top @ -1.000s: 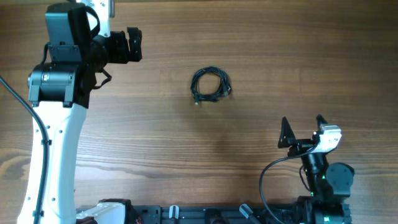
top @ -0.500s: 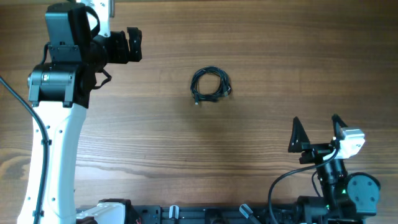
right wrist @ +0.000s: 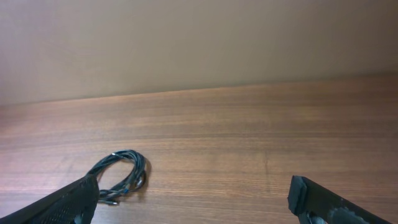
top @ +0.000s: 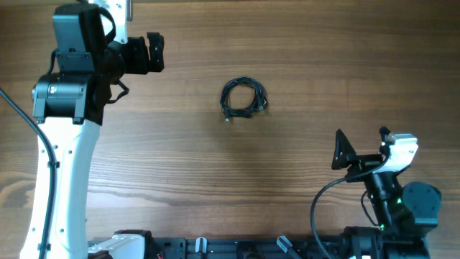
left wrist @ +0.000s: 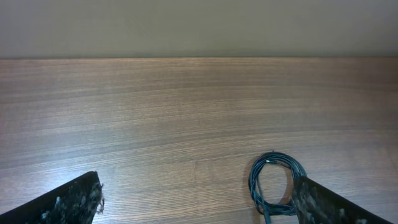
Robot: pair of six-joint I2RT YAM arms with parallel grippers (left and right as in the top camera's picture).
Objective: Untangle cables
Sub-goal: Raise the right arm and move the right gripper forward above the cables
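Observation:
The cables lie as one small coil of thin black wire on the wooden table, near its middle. The left wrist view has the cables low on the right, just beside the right finger. In the right wrist view the cables lie low on the left, by the left finger. My left gripper hangs at the far left, well left of the coil, open and empty. My right gripper stands open and empty near the front right, well away from the coil.
The white left arm runs down the left side of the table. A black rail with the arm bases lines the front edge. A thick black robot cable loops beside the right arm base.
My right gripper has shifted to the right and a little toward the front edge, then eased slightly back left. The left arm and the coil have not moved.

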